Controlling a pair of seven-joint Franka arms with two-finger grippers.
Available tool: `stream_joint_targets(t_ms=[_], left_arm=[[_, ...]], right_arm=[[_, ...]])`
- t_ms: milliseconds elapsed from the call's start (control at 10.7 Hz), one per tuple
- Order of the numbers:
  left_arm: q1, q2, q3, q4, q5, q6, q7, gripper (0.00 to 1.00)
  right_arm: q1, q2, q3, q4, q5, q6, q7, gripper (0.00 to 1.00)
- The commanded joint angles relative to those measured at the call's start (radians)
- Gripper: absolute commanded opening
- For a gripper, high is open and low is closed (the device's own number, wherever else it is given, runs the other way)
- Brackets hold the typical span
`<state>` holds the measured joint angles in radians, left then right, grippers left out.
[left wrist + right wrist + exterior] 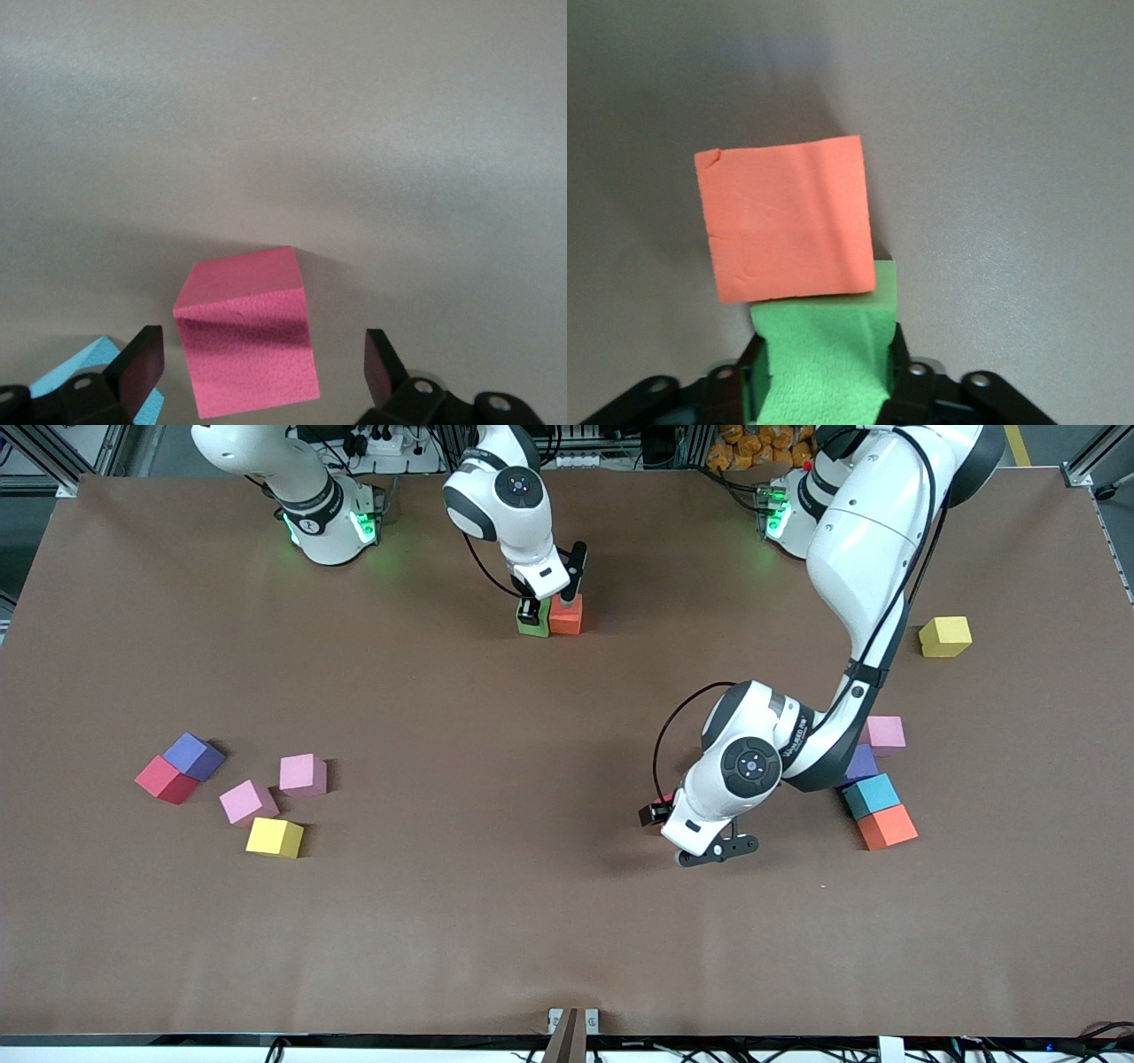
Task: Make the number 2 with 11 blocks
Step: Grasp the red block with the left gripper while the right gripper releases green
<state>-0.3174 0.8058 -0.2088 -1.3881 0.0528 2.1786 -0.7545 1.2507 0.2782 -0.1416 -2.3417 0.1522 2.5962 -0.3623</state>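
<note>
My right gripper (530,611) (824,381) is opening to release a green block (534,625) (826,350), which is still between the fingers and rests on the table toward the robots' side. An orange-red block (566,615) (788,221) touches it on the left arm's side. Low over the middle of the table, my left gripper (657,813) (261,372) is open. It straddles a pink block (248,345) that sits on the table, with a gap on each side. This pink block is almost hidden under the hand in the front view.
Beside the left arm lie pink (885,734), purple (861,763), light blue (871,794) and orange (887,827) blocks, with a yellow one (945,637) farther off. Toward the right arm's end lie red (165,779), purple (193,755), two pink (303,773) (248,802) and yellow (275,837) blocks.
</note>
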Motion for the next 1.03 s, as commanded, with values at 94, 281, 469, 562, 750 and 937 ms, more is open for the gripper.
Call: stream_joint_targets(t_ms=[94,281,469,562,750,937], left_arm=[[-0.011,0.01,0.003,0.005,0.03,-0.008,-0.094,1.0],[-0.006,0.007,0.005,-0.003,0.032,-0.014,-0.106,1.0],[-0.011,0.009,0.012,-0.017,0.073,-0.017,-0.112,1.0],[-0.011,0.009,0.012,-0.034,0.112,-0.02,-0.114,1.0],[-0.011,0.009,0.011,-0.034,0.122,-0.02,-0.114,1.0],[-0.011,0.009,0.011,-0.029,0.121,-0.017,-0.117,1.0]], right_arm=[[0.013,0.001,-0.012,0.005,-0.014,0.007,0.025,1.0],[0.006,-0.02,-0.015,0.005,-0.016,-0.005,0.014,1.0],[-0.039,-0.088,-0.019,0.007,-0.016,-0.101,-0.053,1.0],[-0.084,-0.131,-0.024,0.009,-0.014,-0.167,-0.078,1.0],[-0.175,-0.184,-0.029,0.057,-0.01,-0.288,-0.07,1.0],[-0.238,-0.207,-0.106,0.108,-0.01,-0.359,-0.072,1.0]])
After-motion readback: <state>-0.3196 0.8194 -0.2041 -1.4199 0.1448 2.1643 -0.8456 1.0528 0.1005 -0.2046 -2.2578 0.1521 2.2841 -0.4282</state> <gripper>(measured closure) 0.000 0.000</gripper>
